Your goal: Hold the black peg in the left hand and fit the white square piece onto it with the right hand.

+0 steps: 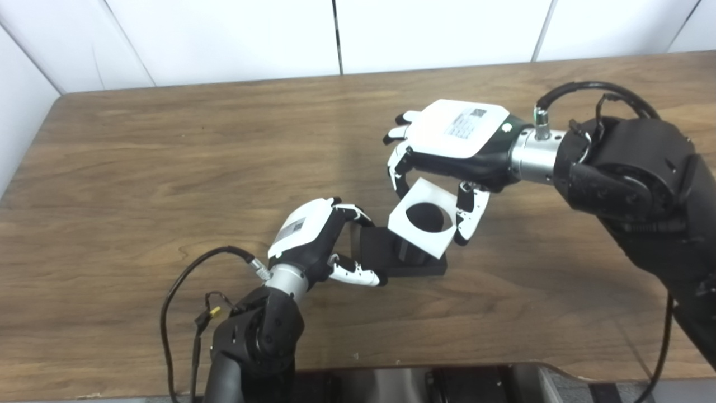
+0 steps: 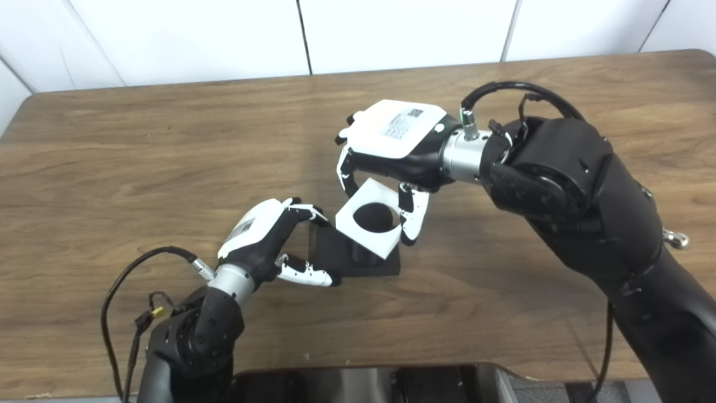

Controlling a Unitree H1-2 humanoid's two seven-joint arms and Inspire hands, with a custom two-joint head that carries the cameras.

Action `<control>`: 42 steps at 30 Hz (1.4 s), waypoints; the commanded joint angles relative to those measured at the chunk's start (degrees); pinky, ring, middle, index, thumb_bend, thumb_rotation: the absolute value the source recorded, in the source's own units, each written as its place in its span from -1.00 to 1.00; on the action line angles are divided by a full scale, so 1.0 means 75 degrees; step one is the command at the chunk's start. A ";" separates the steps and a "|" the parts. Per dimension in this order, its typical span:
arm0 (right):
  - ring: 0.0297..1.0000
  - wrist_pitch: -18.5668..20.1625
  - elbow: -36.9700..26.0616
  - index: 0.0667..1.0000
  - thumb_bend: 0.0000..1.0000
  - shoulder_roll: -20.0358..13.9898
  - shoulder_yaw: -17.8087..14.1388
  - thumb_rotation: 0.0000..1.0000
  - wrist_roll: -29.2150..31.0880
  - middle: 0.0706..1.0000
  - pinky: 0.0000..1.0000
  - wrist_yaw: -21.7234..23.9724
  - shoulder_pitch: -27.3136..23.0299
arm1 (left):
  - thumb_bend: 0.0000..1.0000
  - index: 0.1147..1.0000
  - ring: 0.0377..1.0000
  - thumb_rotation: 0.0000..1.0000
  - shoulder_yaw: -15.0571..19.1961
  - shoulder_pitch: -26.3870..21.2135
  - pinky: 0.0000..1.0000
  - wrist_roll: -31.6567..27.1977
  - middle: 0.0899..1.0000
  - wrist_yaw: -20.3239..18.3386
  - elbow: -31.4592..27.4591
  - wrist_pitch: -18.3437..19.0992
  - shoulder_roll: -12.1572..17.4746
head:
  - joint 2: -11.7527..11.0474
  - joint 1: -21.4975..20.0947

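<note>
Peg: black peg (image 1: 420,219) stands on a flat black base (image 1: 391,254) just right of frame centre, on the wooden desk (image 1: 168,168); its rounded top shows through the hole of the white piece.
White square piece: white square piece (image 1: 422,218) sits tilted over the peg, lower corner down toward the base, upper corner up under the right palm; the round hole is roughly centred on the peg top.
Right hand: right hand (image 1: 447,148) comes in from the right of the frame, palm down, fingers (image 1: 398,170) on the piece's upper left edge and thumb on its right edge, so it is gripping the piece.
Left hand: left hand (image 1: 319,240) reaches from the lower left, fingers wrapped around the left side of the base, one above and one along its front edge, gripping it to steady the peg.
Seating: whether the piece is already part-way down the peg or only resting on its top, I cannot tell.
Step in hand: judged as the fitting itself, hole over peg.
Doing it well: level the piece so the hole is square to the peg axis, then press straight down; a tilted piece is likely to jam on the peg's shoulder.
Left hand's part: keep the base flat on the desk and firm against the push.
Risk: a sideways shove could tip the base or slide it out of the left grip.
</note>
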 commanded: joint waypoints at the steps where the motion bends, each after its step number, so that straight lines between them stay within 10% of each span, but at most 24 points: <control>1: 0.88 -0.0102 0.0075 -0.11 0.05 0.0022 -0.0119 -0.73 -0.0032 0.54 1.00 -0.0178 -0.0129 | 0.00 -0.15 0.97 -0.86 -0.0011 -0.0056 1.00 0.0105 0.69 -0.0001 -0.0322 0.0015 -0.0096 | 0.0008 -0.0008; 42: 0.85 -0.0825 0.0188 -0.11 0.05 0.0441 0.0342 -0.74 -0.0457 0.50 1.00 -0.0327 0.0261 | 0.00 -0.15 0.99 -0.87 -0.0008 -0.0107 1.00 0.0276 0.67 0.0024 -0.0223 0.0023 -0.0521 | 0.0001 0.0146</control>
